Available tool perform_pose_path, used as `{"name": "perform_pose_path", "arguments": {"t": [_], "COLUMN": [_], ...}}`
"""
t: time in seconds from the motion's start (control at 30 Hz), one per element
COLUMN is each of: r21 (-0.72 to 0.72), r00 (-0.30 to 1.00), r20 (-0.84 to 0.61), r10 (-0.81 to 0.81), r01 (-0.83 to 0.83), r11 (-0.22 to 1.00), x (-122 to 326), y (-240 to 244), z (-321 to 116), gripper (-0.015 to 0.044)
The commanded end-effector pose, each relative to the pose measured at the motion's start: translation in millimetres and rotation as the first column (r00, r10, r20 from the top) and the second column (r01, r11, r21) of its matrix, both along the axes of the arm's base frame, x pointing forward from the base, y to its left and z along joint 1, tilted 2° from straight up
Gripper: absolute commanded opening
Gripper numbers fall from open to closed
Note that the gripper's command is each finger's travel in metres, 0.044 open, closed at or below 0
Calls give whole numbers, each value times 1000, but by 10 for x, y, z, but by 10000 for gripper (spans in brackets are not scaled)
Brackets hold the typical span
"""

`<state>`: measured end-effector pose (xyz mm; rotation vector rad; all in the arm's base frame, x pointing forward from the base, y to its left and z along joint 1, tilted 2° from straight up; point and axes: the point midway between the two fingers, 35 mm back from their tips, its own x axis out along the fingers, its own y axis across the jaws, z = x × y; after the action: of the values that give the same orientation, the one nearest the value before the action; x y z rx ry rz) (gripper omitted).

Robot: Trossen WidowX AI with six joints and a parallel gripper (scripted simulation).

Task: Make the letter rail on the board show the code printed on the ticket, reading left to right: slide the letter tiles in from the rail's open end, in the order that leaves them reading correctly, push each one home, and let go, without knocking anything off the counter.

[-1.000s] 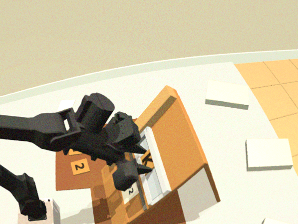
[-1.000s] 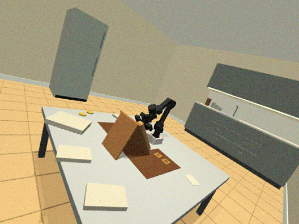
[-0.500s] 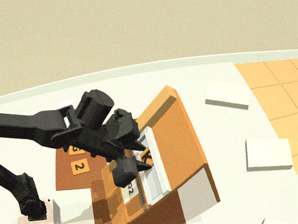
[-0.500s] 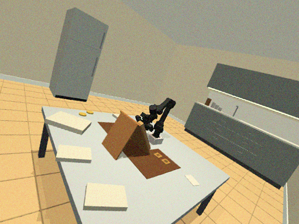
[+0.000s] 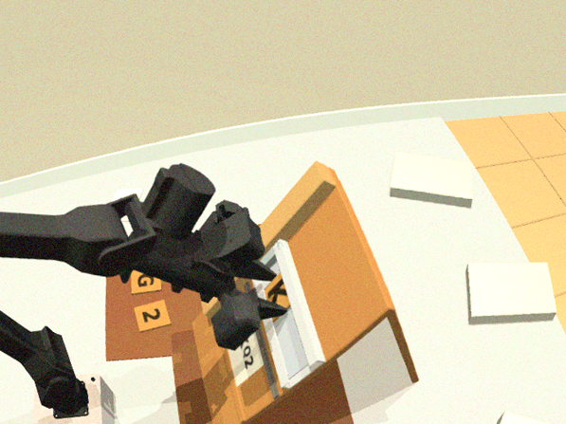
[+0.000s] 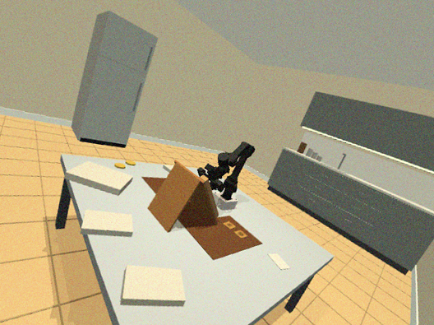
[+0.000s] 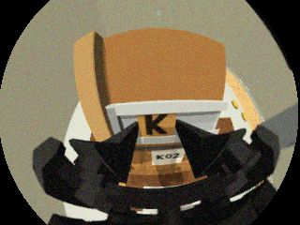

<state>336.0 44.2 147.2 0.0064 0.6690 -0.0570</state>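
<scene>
Top view: one gripper (image 5: pixel 274 292) (image 7: pixel 157 126) pinches one K tile (image 5: pixel 277 291) (image 7: pixel 157 125) at the rail (image 5: pixel 302 306) (image 7: pixel 171 108) on the sloped board (image 5: pixel 342 262) (image 6: pixel 175 196) (image 7: pixel 164 66).
Two loose tiles, G (image 5: pixel 145 282) and 2 (image 5: pixel 152 314), lie flat on the brown mat (image 5: pixel 133 347) (image 6: pixel 216 247); three pale slabs stand beyond the board, one near the counter's (image 5: pixel 434 237) (image 6: pixel 229 291) edge; rail room shows on both sides of K; the wrist view reads the ticket (image 7: pixel 167 157) whole, K02 or KQ2, its first letter partly covered from the top; only the exterior shows the whole fridge (image 6: pixel 114 83).
</scene>
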Motion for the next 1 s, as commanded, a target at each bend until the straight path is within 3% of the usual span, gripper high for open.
{"name": "perform_pose_path", "arguments": {"t": [0.0, 0.97], "r21": [1, 3], "r00": [1000, 1000], "r20": [-2, -2], "r10": [-2, -2], "r01": [2, 2], "r11": [1000, 1000], "x": [9, 15], "y": [32, 190], "z": [-4, -12], "gripper": [0, 0]}}
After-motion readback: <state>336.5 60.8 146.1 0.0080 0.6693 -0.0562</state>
